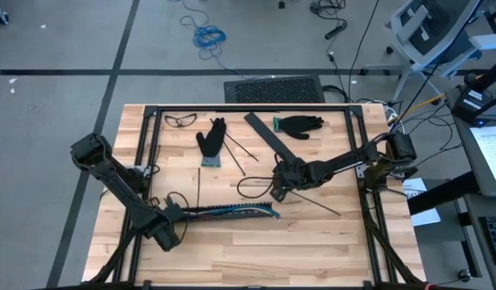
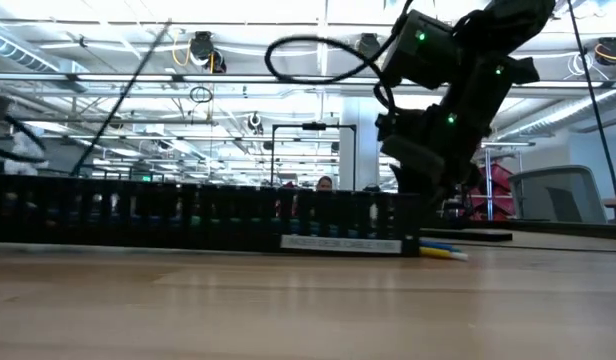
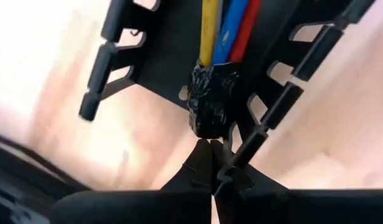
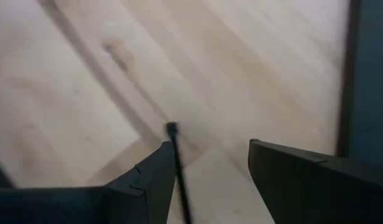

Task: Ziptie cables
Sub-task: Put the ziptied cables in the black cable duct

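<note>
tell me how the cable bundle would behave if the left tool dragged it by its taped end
The cables would probably trail limply: they are thin separate wires, bound only by black tape at the end by the shut left tool. They lie in the black slotted strip, whose teeth may snag them, so the strip might slide along too.

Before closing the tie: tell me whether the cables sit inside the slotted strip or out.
Inside. The cables run between the slotted strip's two rows of teeth.

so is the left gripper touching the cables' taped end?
Touching. The left wrist view shows the left gripper shut, its fingertips meeting right at the black-taped end of the cables, no gap between them. The high view agrees.
</note>
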You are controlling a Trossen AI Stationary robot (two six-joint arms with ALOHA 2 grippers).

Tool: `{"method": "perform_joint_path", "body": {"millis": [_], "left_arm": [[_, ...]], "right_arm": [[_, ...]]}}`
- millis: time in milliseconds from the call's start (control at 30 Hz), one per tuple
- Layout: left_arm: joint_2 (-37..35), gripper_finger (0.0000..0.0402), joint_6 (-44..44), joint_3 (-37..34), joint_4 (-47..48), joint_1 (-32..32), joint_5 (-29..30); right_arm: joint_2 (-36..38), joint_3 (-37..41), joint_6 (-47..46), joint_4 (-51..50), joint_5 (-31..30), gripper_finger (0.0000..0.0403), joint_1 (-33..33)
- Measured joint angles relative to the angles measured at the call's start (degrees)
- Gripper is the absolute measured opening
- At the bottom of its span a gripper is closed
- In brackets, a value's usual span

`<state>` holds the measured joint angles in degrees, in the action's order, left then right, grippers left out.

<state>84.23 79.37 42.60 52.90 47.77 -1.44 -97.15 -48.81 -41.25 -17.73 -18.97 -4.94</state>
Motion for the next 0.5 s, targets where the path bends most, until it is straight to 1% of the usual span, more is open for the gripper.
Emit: {"method": "perform_joint_path", "body": {"millis": [133, 233, 333, 500], "left_arm": [[0.00, 0.0000, -2.34, 0.01, 1.67, -2.81, 4.58], [0.00, 0.0000, -5.85, 0.06, 2.38, -5.26, 7.15], [0.00, 0.0000, -7.33, 0.10, 2.32, -7.15, 7.01], [-0.04, 0.0000, -8.35, 0.17, 2.24, -7.62, 3.98]], "right_arm": [[0.03, -0.01, 0.00, -0.31, -0.14, 0.0192, 0.01], [0.08, -0.03, 0.15, -0.33, -0.19, 0.0192, -0.03], [0.08, -0.03, 0.41, -0.51, -0.21, 0.0192, 0.01], [0.47, -0.09, 2.26, -0.93, -0.27, 0.0192, -0.01]]}}
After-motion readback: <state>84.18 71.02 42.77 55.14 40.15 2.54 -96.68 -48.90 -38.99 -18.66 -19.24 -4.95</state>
